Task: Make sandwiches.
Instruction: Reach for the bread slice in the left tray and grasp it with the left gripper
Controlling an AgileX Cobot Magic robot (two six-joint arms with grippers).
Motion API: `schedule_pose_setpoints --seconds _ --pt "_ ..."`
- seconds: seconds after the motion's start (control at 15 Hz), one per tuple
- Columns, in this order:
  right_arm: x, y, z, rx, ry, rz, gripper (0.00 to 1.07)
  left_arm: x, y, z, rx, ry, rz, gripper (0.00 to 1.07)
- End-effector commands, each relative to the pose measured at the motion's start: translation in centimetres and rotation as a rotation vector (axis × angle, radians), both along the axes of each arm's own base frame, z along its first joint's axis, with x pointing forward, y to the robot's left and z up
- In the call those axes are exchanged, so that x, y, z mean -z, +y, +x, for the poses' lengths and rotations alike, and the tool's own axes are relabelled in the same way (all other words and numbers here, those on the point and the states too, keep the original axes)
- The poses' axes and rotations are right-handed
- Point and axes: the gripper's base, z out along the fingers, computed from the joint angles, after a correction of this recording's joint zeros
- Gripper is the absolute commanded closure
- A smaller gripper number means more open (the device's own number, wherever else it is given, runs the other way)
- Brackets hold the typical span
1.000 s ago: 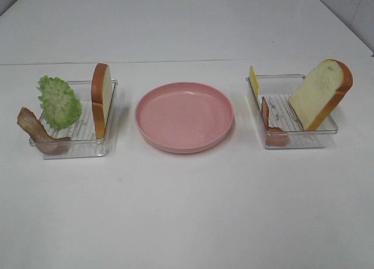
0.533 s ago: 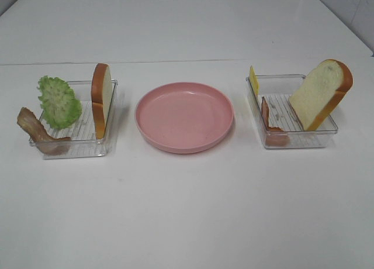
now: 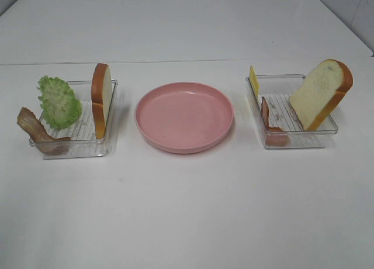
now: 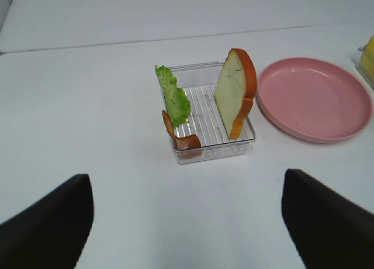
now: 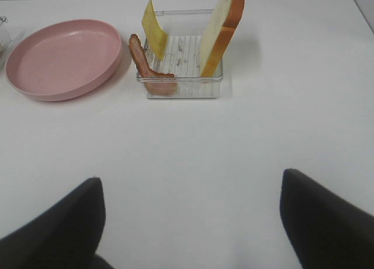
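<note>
- Exterior high view: a white table (image 3: 187, 216) carries a round pink plate (image 3: 184, 114) in the middle, with a tray on either side, each tray apart from the plate.
- The left clear plastic rectangular tray (image 3: 73, 147) holds a ruffled green lettuce leaf (image 3: 58, 102) standing on edge.
- A brown-red bacon strip (image 3: 35, 131) hangs over that tray's outer near corner.
- A white toy bread slice with orange-brown crust (image 3: 101, 99) stands upright against the wall nearest the plate.
- The right clear plastic rectangular tray (image 3: 298, 144) holds a yellow cheese slice (image 3: 253, 80) upright at its far corner on the plate's side.
- A second bacon strip (image 3: 270, 123) leans on the same wall, nearer the camera.
- A second bread slice (image 3: 318, 93) stands tilted, its top leaning past the tray's outer wall.
- The sandwiches are not yet stacked: every part sits in a tray, and no part lies on another.
- The left pincer (image 4: 186, 176) is spread wide and grips nothing; bare table shows between its dark fingers (image 4: 52, 222), well short of the left tray.
- The right pincer (image 5: 190, 176) is likewise spread wide with nothing in it, over bare table and well short of the right tray.
</note>
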Motion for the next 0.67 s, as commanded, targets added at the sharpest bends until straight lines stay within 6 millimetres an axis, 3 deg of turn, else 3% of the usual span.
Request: schedule_pose_setpoints --seconds 0.07,0.33,0.53,0.67 --pt "0.0 0.0 -0.1 -0.001 -0.023 -0.006 0.3 -2.5 -0.5 6.7 0.005 0.129 -0.021 0.24" --pt "0.0 0.0 -0.1 -0.001 -0.023 -0.006 0.3 -2.4 -1.1 14.2 0.012 0.291 -0.028 0.24" --pt "0.0 0.0 -0.1 -0.001 -0.023 -0.006 0.3 -0.6 -1.8 20.1 0.019 0.432 -0.073 0.25" --pt "0.0 0.0 -0.1 -0.001 -0.023 -0.006 0.3 0.7 -2.5 22.9 0.022 0.508 -0.084 0.26"
